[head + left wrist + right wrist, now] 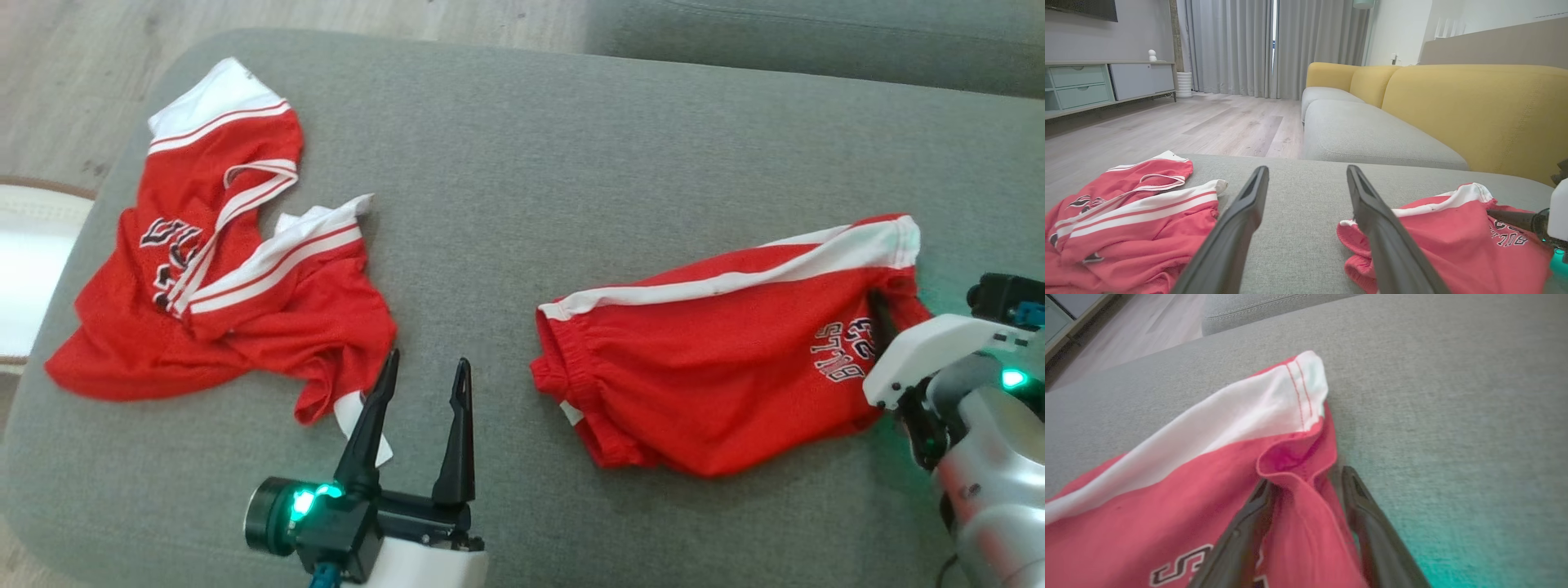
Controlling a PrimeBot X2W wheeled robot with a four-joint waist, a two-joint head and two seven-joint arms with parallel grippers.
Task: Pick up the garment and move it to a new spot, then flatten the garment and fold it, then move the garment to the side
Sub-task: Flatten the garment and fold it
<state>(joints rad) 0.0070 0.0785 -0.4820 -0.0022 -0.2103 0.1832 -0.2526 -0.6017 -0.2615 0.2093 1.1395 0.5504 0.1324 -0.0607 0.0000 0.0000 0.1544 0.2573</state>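
Right pincer [1306,477]: my jaws are spread and straddle a raised fold at the leg hem of the shorts [702,359]; one finger touches the cloth, the other stands just clear. Left pincer [429,359]: my jaws are spread wide, with nothing between them. The shorts lie on the cushion [506,163], long axis running from one pincer to the other, waistband near the left, leg hem at the right. Lettering [841,351] beside the right pincer reads BULLS, upside down. The jersey [229,310] lies left of the left pincer; its lettering is folded and unreadable
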